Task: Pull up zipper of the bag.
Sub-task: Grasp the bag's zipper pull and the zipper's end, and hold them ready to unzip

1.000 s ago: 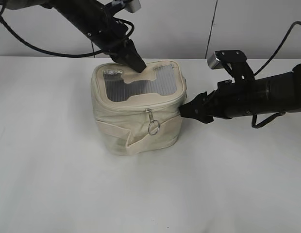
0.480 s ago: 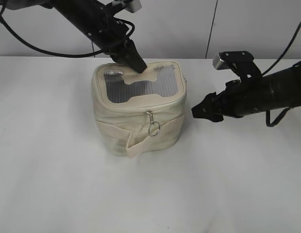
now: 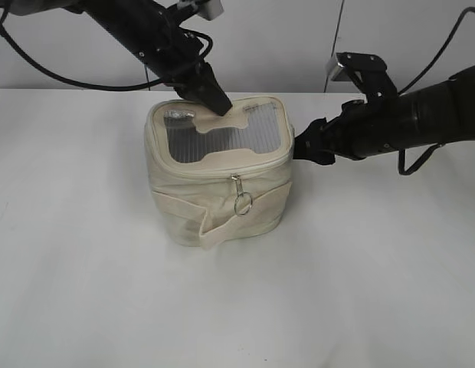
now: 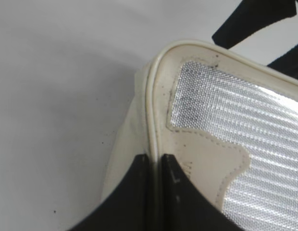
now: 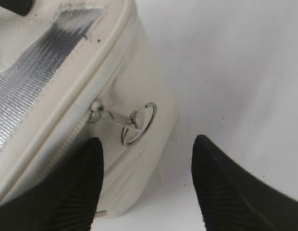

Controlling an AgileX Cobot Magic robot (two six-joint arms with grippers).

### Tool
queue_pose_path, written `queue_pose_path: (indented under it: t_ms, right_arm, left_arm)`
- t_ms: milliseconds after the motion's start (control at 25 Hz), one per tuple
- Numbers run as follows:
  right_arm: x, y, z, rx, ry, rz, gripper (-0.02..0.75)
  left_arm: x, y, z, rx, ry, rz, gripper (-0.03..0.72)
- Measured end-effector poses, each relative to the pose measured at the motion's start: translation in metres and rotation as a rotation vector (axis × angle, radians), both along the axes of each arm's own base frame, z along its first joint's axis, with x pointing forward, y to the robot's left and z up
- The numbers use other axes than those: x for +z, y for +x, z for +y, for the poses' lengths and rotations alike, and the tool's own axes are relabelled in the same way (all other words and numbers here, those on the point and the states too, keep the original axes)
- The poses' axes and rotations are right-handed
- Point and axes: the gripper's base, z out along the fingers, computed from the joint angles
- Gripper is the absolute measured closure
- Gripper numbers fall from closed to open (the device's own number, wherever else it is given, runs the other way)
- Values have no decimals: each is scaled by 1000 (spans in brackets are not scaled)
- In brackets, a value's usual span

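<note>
Right gripper risen beside bag, jaws open, left gripper closed on top, zipper shut.

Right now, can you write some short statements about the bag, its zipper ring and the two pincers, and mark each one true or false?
1. The left pincer presses on the top of the bag. True.
2. The right pincer is shut on a ring pull. False: its fingers are spread, and the ring pull hangs free between them in the right wrist view.
3. A second ring pull hangs on the bag's front. False: only one hangs there.
4. The bag lies on its side. False: it stands upright, window facing up.
5. The left pincer is wide open. False: its fingers are together.
</note>
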Motion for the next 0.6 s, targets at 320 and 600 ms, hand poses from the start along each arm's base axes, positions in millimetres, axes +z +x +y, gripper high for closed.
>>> queue_pose_path:
  t_ms: [320, 600]
  right_arm:
    - [-3, 0, 2, 31, 8, 12, 275]
    - [1, 13, 9, 44, 19, -18, 300]
  left_arm:
    - [0, 0, 0, -1, 1, 0, 638]
    - [0, 0, 0, -1, 2, 0, 638]
